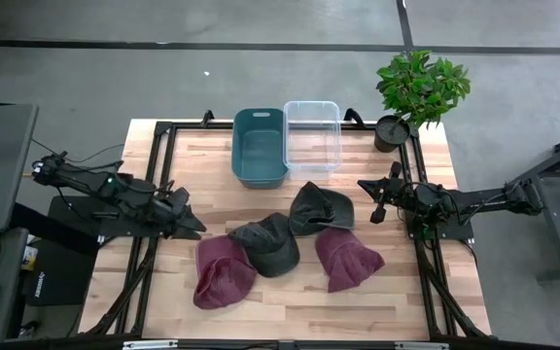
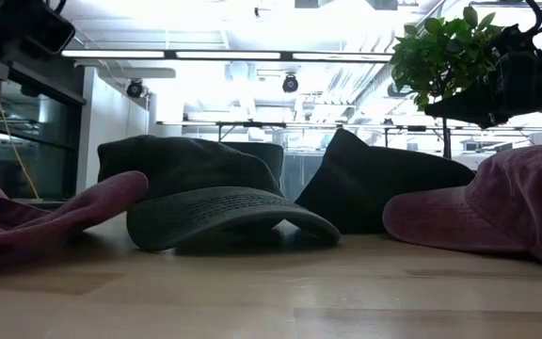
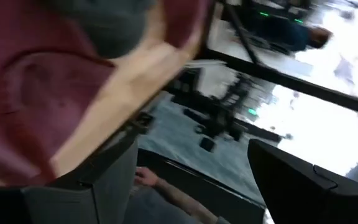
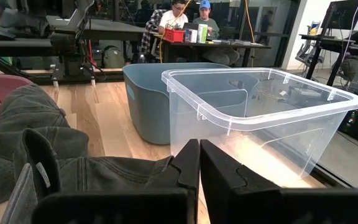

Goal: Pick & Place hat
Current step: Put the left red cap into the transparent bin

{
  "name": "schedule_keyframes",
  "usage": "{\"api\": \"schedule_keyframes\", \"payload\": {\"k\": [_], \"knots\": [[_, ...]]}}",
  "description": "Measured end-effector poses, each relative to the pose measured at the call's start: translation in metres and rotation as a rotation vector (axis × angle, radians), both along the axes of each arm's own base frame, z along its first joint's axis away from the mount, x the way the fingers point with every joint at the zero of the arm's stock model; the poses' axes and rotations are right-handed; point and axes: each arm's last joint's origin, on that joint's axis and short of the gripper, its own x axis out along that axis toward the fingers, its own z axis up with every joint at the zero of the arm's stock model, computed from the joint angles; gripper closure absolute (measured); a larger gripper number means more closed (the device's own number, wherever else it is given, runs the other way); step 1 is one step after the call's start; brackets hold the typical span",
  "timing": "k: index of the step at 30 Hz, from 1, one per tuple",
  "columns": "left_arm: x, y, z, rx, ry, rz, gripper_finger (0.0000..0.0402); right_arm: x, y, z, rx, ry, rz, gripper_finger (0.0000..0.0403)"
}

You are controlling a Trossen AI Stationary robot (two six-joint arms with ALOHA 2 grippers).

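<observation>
Its fingers pressed together and empty, the right gripper (image 1: 374,201) hovers just beside the dark cap (image 1: 319,207) near the clear bin (image 1: 312,134); soft and light, it looks best pinched at its stiffer brim.

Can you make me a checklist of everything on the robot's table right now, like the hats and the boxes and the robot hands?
Surface: wooden table, black frame around it.
Job's things: four hats lie flat: left maroon hat, right maroon hat, dark hat in the middle, second dark hat behind it. Teal bin and clear bin stand side by side, nothing seen inside.
Clutter: potted plant at the far right corner.
Grippers: left gripper by the left maroon hat; right gripper shut, empty, near the second dark hat.
Cables: nothing seen on the table.
Surroundings: people at desks behind the table.
</observation>
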Motion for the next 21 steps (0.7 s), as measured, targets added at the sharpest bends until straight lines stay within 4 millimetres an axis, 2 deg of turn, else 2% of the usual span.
{"api": "schedule_keyframes", "payload": {"k": [9,13,21], "knots": [[-0.015,0.008,0.02,0.045,0.4,0.171,0.011,0.0,0.0,0.0,0.0,0.0,0.0,0.0396],[-0.007,0.005,0.022,0.047,0.541,0.202,0.011,0.0,0.0,0.0,0.0,0.0,0.0,0.0395],[0.024,-0.008,0.004,0.066,0.768,0.182,0.011,0.0,0.0,0.0,0.0,0.0,0.0,0.0397]]}}
